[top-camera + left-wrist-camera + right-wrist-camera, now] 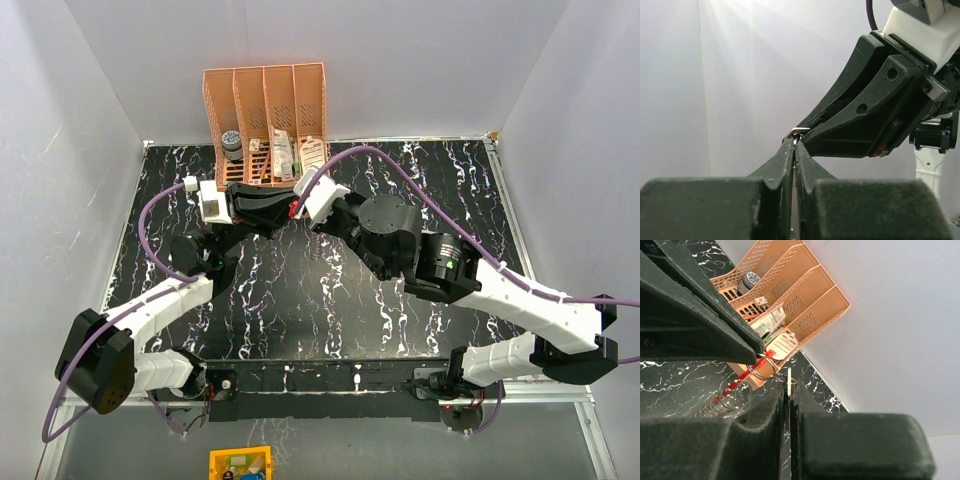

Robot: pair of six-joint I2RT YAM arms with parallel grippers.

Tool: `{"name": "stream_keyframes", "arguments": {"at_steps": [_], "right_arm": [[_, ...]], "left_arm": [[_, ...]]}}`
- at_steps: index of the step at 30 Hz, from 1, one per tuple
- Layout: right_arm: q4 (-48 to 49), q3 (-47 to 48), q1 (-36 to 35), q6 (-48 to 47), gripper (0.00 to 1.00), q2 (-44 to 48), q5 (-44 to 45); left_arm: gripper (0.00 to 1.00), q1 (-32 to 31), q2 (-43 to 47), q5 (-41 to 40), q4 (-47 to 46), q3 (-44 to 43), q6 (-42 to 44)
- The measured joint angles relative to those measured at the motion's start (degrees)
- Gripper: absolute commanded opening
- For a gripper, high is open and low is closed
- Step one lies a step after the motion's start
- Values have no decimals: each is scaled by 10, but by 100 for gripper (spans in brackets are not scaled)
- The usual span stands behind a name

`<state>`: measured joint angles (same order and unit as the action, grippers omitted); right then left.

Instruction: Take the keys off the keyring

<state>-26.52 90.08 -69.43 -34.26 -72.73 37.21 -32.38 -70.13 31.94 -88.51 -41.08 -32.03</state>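
Observation:
Both grippers meet in mid-air in front of the orange file rack. In the right wrist view, my right gripper (789,386) is shut on a thin flat silvery key (789,375) seen edge-on. The key hangs on a small wire keyring (761,369) with a bright red strip (741,378). My left gripper (794,142) is shut on a silvery bit of the ring (799,131) at its tips. In the top view the left gripper (284,212) and right gripper (304,200) touch tip to tip.
An orange mesh file rack (265,105) with a dark jar and packets stands at the back of the black marbled table (330,310), just behind the grippers. White walls enclose three sides. A yellow item (240,463) lies below the table's near edge.

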Motion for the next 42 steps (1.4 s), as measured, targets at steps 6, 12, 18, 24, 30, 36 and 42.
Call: {"name": "stream_keyframes", "arguments": {"at_steps": [6,12,18,24,30,36,42], "right_arm": [[11,-18,0,4,0,11,-4],[24,-39,1,11,0,21,-4],[54,-67,1,14,0,28,-17],[77,-80,1,14,0,28,-28],[92,-84,2,14,0,28,-38],[108,-85,2,14,0,21,-47],[122,-85,2,9,8,-1,-48]], "left_arm": [[0,0,-4,-9,-3,0,-15],[0,0,-8,-31,-10,-1,-25],[0,-1,-8,-50,-11,-4,-30],[0,-1,-9,-65,-11,-7,-37],[0,-3,-16,-74,-11,-17,-47],[0,-4,-16,-78,-13,-23,-55],[0,-5,-16,-79,-13,-23,-59]]}}
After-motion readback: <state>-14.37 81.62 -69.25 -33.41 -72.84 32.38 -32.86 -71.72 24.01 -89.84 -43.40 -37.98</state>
